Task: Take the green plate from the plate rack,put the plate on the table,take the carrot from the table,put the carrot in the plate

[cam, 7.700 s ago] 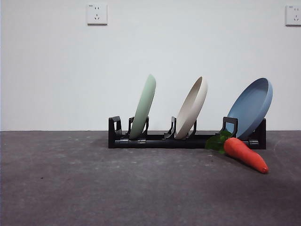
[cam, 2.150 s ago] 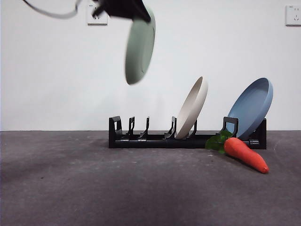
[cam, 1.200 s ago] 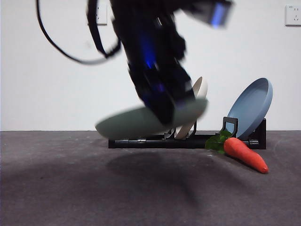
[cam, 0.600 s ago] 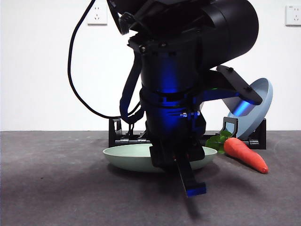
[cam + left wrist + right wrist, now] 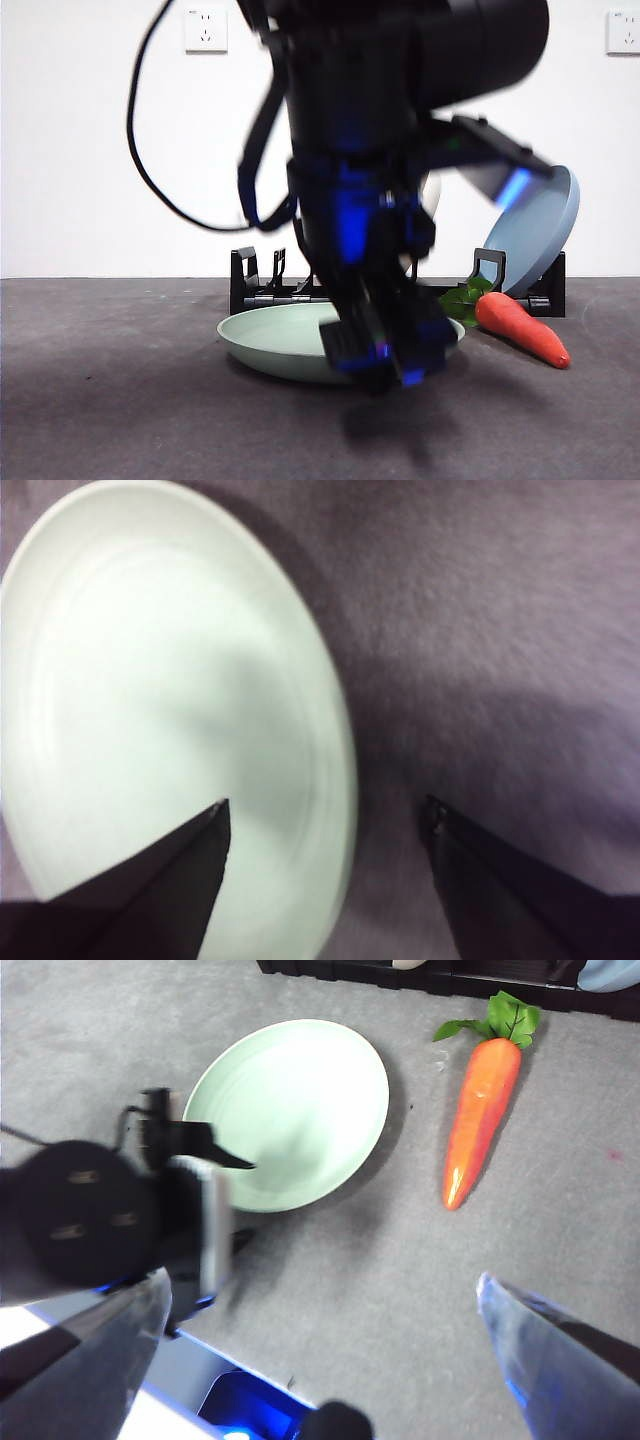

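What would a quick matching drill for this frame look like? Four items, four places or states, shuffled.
Items:
1. green plate
2. carrot
3. blue plate
4. left gripper

States:
A. leaning in the plate rack
B. open, straddling a plate's rim
C. flat on the table, nothing in it
D. lying on the table, leaves toward the rack

Pairs: 1-C, 2-D, 3-A, 4-B

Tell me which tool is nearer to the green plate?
Left. The left tool straddles the green plate rim, open. The right tool hangs higher, apart.
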